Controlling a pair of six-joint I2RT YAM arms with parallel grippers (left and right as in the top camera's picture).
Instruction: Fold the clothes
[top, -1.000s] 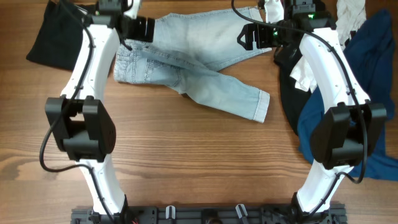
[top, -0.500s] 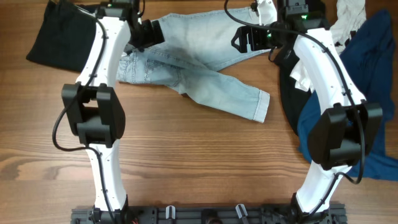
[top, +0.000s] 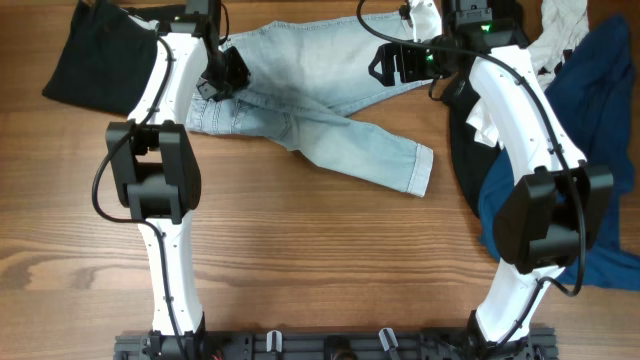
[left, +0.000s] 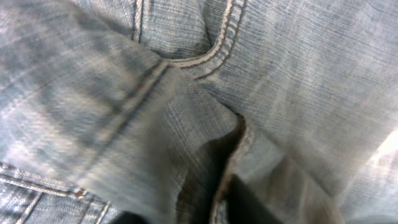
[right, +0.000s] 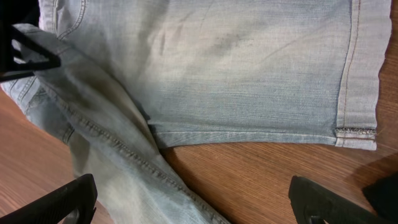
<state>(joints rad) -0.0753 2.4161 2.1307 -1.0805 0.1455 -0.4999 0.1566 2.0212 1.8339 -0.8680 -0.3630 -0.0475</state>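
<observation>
Folding looks barely begun: the denim jeans (top: 300, 70) lie spread at the bench's (top: 300, 260) 12 o'clock, one leg trailing toward 4 o'clock with no tidy fold. A heap of blue cloth (top: 600, 150), white cloth (top: 560, 25) and black fabric (top: 462, 140) waits at 3 o'clock, and a black cloth (top: 90, 60) lies at 10 o'clock. The left claw (top: 222, 75) presses into the jeans' waistband end, though I cannot tell whether it grips the denim. The right claw (top: 385, 62) hangs spread wide above the other leg, holding nothing.

open table (top: 300, 250) in front, clothes pile (top: 610, 110) right
</observation>
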